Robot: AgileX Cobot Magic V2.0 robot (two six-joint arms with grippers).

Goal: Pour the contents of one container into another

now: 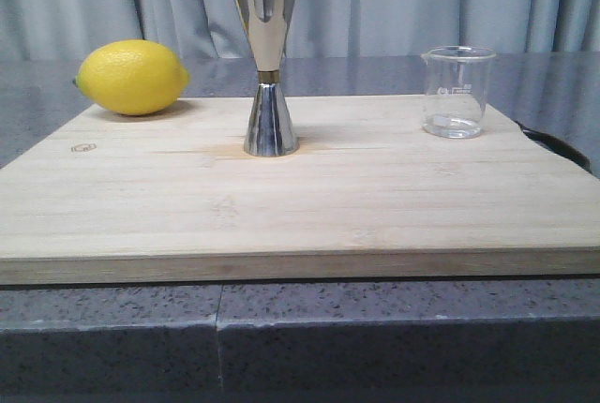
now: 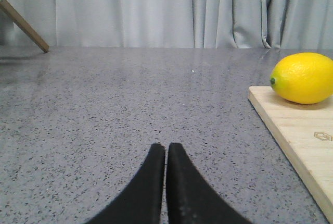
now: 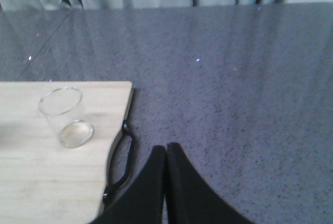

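Wooden board lies on grey speckled tabletop; its right edge runs out of the front view. Steel jigger stands upright at mid-board toward the far side, gold band at its waist. Glass beaker stands upright near the board's far right corner, well apart from the jigger; printed marks too faint to read, contents not discernible. Lemon sits at the far left corner, partly on the board.

Left pincer: fingers pressed together, holding nothing, above bare tabletop left of the board; only the fingertips show. Right pincer: fingers together, empty, over the tabletop just off the board's right edge, beside a black handle on that edge. Neither arm appears in the front view. Grey curtain behind.
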